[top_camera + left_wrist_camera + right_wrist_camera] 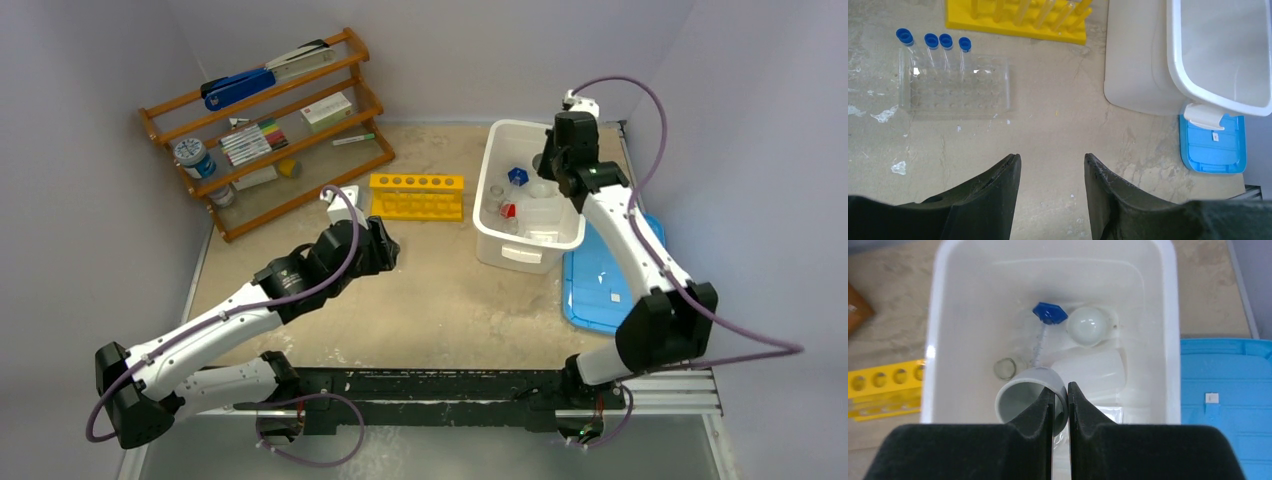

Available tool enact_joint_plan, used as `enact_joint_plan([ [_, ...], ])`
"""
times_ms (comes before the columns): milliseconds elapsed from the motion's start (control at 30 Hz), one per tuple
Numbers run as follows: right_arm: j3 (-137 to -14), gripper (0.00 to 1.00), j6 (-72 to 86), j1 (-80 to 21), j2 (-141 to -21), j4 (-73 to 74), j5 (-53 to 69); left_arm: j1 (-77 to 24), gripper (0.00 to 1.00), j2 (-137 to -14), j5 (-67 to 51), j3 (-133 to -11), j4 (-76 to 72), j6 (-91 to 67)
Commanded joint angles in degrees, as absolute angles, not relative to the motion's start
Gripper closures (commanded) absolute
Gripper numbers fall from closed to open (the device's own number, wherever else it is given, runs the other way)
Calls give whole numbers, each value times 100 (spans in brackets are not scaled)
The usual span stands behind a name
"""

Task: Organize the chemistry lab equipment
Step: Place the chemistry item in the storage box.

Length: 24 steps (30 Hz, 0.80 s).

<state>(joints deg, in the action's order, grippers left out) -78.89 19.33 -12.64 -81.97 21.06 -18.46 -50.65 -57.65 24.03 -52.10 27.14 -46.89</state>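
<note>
Black left gripper (1053,161) hangs released above the tabletop (1058,115). Beyond it, the clear tube tray (955,85) holds four blue-capped tubes (931,41); yellow rack (1018,20) just behind. Farther right, right gripper (1061,396) pinches the grey cup (1020,402) by its rim, over the white bin (935,340).

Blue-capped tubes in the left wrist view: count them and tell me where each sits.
4. All stand in a row at the far side of the clear tube tray: leftmost tube, second, third, rightmost. More could lie outside this view.
</note>
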Motion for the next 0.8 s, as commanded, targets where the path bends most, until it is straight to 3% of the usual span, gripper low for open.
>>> enact_joint_plan([
  [0, -7954, 100, 1718, -998, -8938, 2450, -1428, -5071, 51, -5653, 2491, -5573, 2652, -4439],
  [600, -8906, 100, 1402, -778, -10977, 2840, -1568, -5071, 51, -5396, 2682, -5358, 2773, -4573],
  [700, -8918, 93, 1389, -778, -11048, 2859, -1616, -5071, 50, -5411, 2717, -5366, 2820, -4553],
  [767, -8878, 80, 1399, -779, -10968, 2808, -1618, -5064, 50, -5427, 2728, -5376, 2822, -4537],
])
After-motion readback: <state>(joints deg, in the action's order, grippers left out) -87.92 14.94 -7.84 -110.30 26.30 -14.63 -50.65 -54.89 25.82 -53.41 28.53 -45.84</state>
